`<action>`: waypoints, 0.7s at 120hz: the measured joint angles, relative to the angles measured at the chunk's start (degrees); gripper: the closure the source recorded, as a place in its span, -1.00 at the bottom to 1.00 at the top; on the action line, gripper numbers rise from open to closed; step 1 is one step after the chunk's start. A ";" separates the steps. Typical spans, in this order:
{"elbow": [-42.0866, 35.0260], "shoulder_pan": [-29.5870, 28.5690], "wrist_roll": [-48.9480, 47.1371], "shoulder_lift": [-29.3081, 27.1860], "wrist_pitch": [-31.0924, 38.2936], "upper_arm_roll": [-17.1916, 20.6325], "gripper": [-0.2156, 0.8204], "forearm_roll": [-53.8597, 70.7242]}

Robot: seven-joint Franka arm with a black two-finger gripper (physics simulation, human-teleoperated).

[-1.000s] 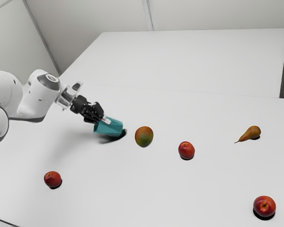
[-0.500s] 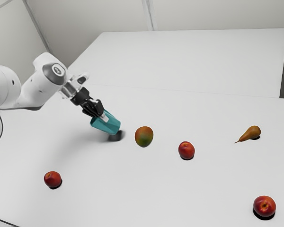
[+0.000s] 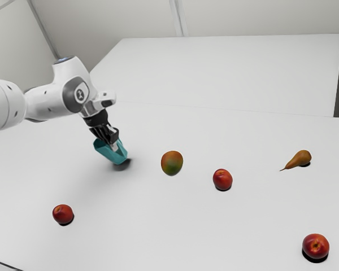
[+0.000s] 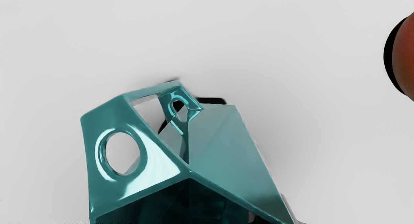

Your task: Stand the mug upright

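At the exterior view's left, just over the table [image 3: 226, 237], my gripper [image 3: 114, 145] has its fingers closed on the wall of the teal mug [image 3: 109, 154]. I hold it tilted, not upright, its base angled down toward the tabletop, apart from the mango [image 3: 172, 162].

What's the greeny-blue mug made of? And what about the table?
The mug looks like glossy glazed pottery or hard plastic: bright white shine streaks its smooth sides. The table looks matte, maybe painted or plastic-coated: its white top shows no shiny streaks.
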State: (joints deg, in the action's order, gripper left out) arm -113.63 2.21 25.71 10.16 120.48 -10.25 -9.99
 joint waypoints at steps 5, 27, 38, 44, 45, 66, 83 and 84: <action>-0.27 0.19 -0.91 -0.06 0.00 -0.31 0.93 1.05; -0.76 2.71 -4.86 0.13 -0.16 -0.83 0.93 5.66; -0.73 3.06 -6.46 0.34 -0.29 -0.90 0.93 7.21; -0.68 3.25 -7.24 0.47 -0.41 -0.92 0.93 7.93; -0.68 3.31 -7.36 0.49 -0.42 -0.92 0.93 8.05; -0.41 4.23 -9.62 1.66 -0.73 -0.92 0.93 11.33; -0.23 4.55 -11.09 2.80 -0.82 -0.92 0.93 13.18; -0.23 4.58 -11.17 2.86 -0.83 -0.92 0.93 13.25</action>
State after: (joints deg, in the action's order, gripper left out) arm -113.86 6.80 14.54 13.02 119.65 -11.16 3.26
